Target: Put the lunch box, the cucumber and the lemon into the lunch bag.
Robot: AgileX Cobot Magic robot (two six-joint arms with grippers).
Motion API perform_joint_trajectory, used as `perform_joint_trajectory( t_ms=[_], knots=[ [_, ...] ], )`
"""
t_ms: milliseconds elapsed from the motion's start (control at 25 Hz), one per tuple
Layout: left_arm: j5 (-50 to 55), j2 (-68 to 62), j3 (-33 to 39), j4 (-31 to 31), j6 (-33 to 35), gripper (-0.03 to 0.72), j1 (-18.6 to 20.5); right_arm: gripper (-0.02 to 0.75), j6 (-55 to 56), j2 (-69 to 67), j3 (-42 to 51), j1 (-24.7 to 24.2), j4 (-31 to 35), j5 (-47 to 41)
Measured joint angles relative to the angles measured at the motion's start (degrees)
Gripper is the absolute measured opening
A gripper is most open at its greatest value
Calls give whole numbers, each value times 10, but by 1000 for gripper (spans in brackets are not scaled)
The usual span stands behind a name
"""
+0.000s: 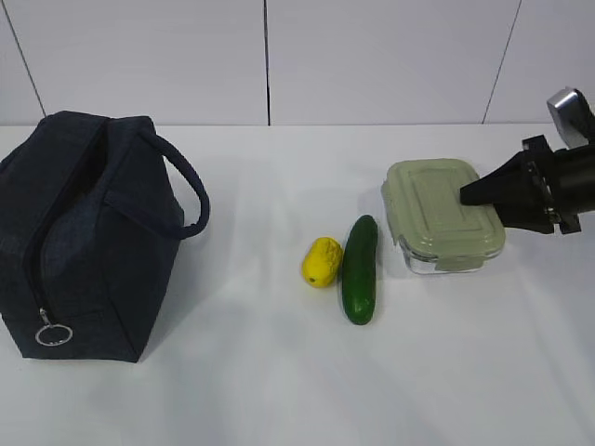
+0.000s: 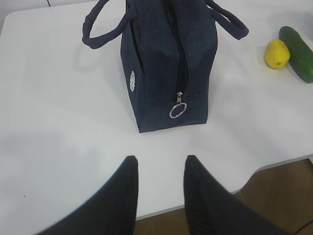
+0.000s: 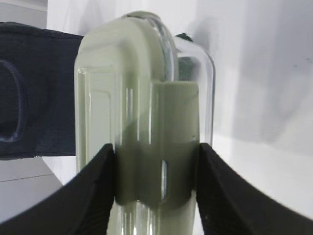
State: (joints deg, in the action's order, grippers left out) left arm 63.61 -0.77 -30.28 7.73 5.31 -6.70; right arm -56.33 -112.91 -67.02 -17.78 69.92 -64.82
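A plain white surface [image 1: 242, 390] carries four things. At the left stands the dark navy lunch bag [image 1: 84, 237], upright, its loop handles up and its silver ring pull hanging at the near end. Near the middle lies the lemon [image 1: 322, 262], with the cucumber [image 1: 360, 269] just beside it on the right. Right of those, slightly farther back, is the lunch box [image 1: 444, 228].

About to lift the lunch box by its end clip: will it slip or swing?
The lunch box looks rigid, so no sagging. Its clear walls look smooth, possibly slippery. The right gripper holds one end only, jaws on the clip, so the far end may droop.
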Motion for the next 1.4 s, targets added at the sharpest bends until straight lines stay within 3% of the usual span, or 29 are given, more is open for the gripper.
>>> perform_joint_trajectory(
  t_ms=[480, 720, 1160, 1400],
  knots=[
    [0, -2, 0, 0, 0, 228, 0, 380, 23, 52, 0, 52, -2, -6],
    [-17, -66, -7, 31, 0, 228, 0, 380, 26, 79, 2, 68, 33, -8],
    [-71, -350, -178, 50, 0, 262, 0, 380, 26, 105, 2, 129, 70, -9],
    [-70, -553, -276, 22, 0, 309, 0, 380, 26, 105, 2, 168, 101, -10]
  ],
)
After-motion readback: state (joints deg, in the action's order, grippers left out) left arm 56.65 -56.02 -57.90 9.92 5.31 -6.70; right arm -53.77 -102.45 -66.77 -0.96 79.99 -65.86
